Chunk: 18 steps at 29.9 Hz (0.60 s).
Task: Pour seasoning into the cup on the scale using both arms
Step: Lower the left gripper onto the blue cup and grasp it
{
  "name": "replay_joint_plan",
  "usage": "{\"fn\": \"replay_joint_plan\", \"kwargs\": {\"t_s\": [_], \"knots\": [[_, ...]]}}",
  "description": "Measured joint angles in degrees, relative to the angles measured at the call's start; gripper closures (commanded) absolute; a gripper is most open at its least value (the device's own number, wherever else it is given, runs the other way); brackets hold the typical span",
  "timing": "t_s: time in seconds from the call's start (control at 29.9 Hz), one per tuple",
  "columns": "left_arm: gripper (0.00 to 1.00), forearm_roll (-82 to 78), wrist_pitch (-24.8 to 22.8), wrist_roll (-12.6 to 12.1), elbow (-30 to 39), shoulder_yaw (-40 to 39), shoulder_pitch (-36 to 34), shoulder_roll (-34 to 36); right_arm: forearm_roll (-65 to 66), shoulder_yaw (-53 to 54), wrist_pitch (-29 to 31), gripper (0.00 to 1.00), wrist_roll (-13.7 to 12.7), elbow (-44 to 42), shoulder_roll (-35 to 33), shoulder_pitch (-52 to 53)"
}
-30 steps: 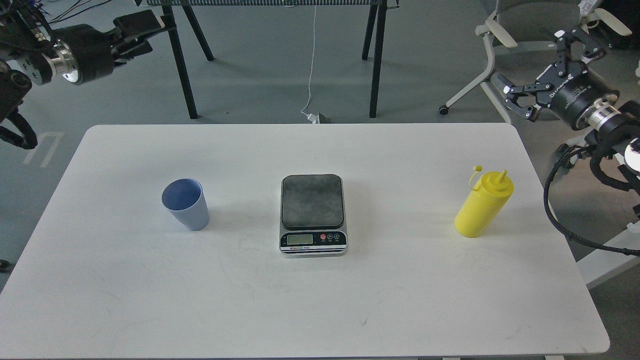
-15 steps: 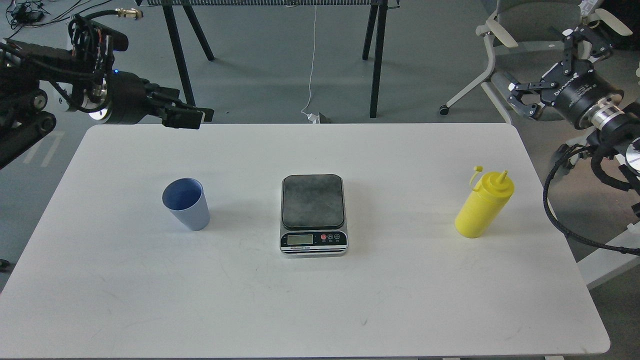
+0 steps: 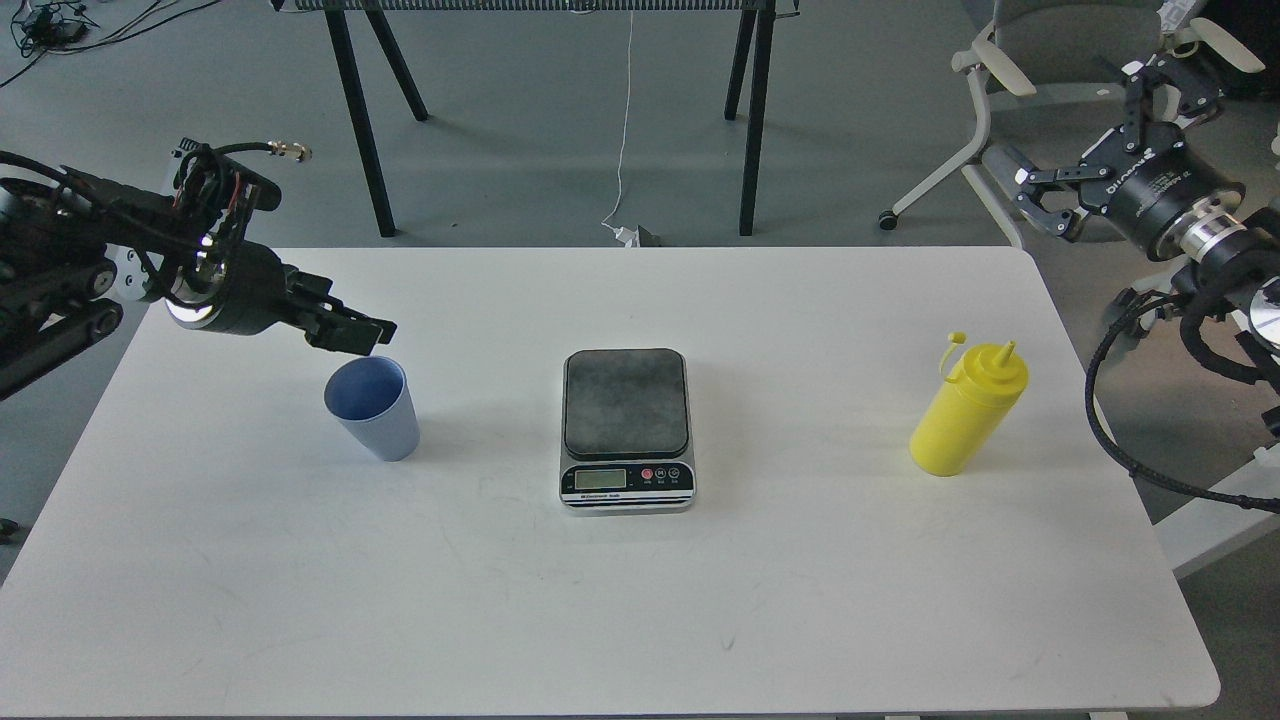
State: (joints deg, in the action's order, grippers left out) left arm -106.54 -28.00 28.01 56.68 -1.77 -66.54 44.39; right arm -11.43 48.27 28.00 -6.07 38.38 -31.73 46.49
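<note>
The light blue cup stands upright on the white table, left of centre. The scale lies at the table's middle with nothing on its platform. The yellow seasoning bottle stands at the right, its cap off the nozzle and hanging by its tether. My left gripper hangs just above the cup's far rim, seen side-on and dark, so its fingers cannot be told apart. My right gripper is open and empty, raised beyond the table's far right corner, well away from the bottle.
A grey office chair stands behind the right gripper. Black legs of a stand and a white cable are on the floor beyond the table's far edge.
My left arm has swung down and rightward from high at the far left to just above the cup. The right gripper has shifted slightly. Cup, scale and bottle have not moved.
</note>
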Motion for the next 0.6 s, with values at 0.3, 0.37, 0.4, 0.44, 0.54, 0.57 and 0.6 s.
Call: {"fn": "replay_joint_plan", "kwargs": {"t_s": [0.3,0.37,0.4,0.44,0.54,0.57,0.6], "knots": [[0.07,0.09,0.0,-0.02,-7.51,0.09,2.23,-4.69,0.0,-0.02,0.0,0.01,0.0,0.04,-0.46,0.0],[0.08,0.13,0.0,-0.02,-8.22,0.09,2.76,-5.16,0.0,-0.05,0.0,0.01,-0.01,0.04,-0.56,0.0],[0.08,0.14,0.0,-0.02,-8.37,0.1,3.01,-5.32,0.0,-0.08,0.0,0.01,-0.02,0.04,-0.62,0.0],[0.08,0.14,0.0,-0.02,-8.48,0.09,3.24,-5.46,0.0,-0.09,0.0,0.01,-0.03,0.04,-0.66,0.0],[0.08,0.08,0.0,-0.02,-8.78,0.09,3.88,-6.01,0.0,-0.11,0.0,0.01,-0.05,0.04,-0.68,-0.04],[0.08,0.06,0.0,-0.02,-8.96,0.1,4.0,-6.18,0.0,-0.11,0.0,0.01,-0.05,0.04,-0.68,-0.07],[0.09,0.05,0.0,-0.02,-9.08,0.19,4.04,-6.28,0.0,-0.11,0.0,0.01,-0.05,0.06,-0.69,-0.09]]}}
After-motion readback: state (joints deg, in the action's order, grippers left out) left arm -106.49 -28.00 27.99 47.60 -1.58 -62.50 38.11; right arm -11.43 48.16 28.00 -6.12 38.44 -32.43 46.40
